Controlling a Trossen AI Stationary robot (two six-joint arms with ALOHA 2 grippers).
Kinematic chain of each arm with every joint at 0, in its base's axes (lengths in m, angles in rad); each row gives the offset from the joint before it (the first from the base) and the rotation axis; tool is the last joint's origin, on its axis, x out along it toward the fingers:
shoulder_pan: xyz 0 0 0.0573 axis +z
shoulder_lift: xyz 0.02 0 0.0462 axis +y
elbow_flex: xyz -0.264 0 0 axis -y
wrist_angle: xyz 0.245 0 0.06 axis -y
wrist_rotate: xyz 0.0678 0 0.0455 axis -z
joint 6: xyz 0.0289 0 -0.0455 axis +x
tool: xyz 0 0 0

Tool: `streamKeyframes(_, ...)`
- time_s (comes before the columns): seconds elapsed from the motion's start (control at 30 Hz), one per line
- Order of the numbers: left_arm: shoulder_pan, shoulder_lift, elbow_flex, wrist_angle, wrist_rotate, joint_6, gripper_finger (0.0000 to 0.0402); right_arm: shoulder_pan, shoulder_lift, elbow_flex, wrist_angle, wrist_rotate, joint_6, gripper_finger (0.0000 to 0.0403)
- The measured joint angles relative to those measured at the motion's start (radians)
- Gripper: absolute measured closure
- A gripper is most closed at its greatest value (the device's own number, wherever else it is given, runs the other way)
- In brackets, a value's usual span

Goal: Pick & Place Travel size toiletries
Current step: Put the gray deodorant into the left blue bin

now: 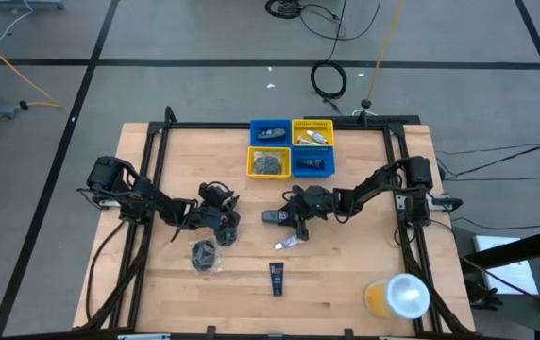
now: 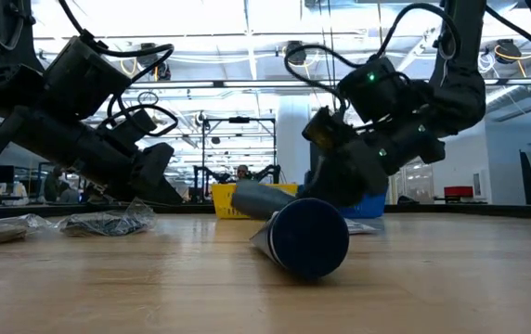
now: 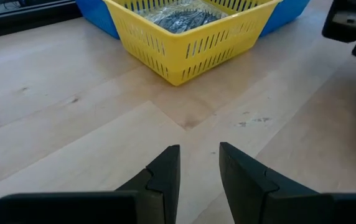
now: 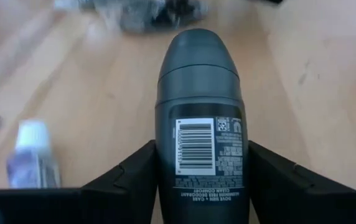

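A dark grey deodorant stick (image 4: 200, 93) with a barcode label lies near the table's middle (image 1: 270, 216), with my right gripper (image 1: 286, 217) shut on it. A white mini tube (image 1: 289, 243) lies just nearer, and a dark blue tube (image 1: 276, 277) lies toward the near edge, big in the low view (image 2: 307, 237). A dark wrapped disc (image 1: 204, 255) lies at the near left. My left gripper (image 3: 200, 165) stands open over bare wood, left of the deodorant, with nothing between its fingers. My right gripper pinches the deodorant's two long sides (image 4: 165, 168) between its two fingers (image 4: 134, 177), at the labelled body, away from the cap. The fingers come from the table's right, slanting slightly down, and lie along the stick. The cap end points toward the table's left.
Two blue and two yellow bins (image 1: 291, 148) stand in a square at the far middle, with items in them; the yellow one shows ahead of my left gripper (image 3: 190, 37). A yellow cup with a white lid (image 1: 399, 297) stands at the near right corner.
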Motion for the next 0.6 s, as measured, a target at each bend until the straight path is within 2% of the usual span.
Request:
streamKeyframes(0.1, 0.000, 0.000, 0.000, 0.000, 0.000, 0.000, 0.0293, 0.002, -0.022, 0.000, 0.023, 0.014, 0.029, 0.0204)
streamKeyframes(0.23, 0.000, 0.000, 0.000, 0.000, 0.000, 0.000, 0.0293, -0.012, -0.099, 0.024, -0.030, 0.103, 0.011, 0.0200)
streamKeyframes(0.4, 0.000, 0.000, 0.000, 0.000, 0.000, 0.000, 0.0293, -0.075, -0.191, 0.149, -0.296, 0.181, -0.029, 0.0208)
streamKeyframes(0.6, 0.000, 0.000, 0.000, 0.000, 0.000, 0.000, 0.0293, -0.192, -0.205, 0.355, -0.590, 0.247, -0.144, 0.0203)
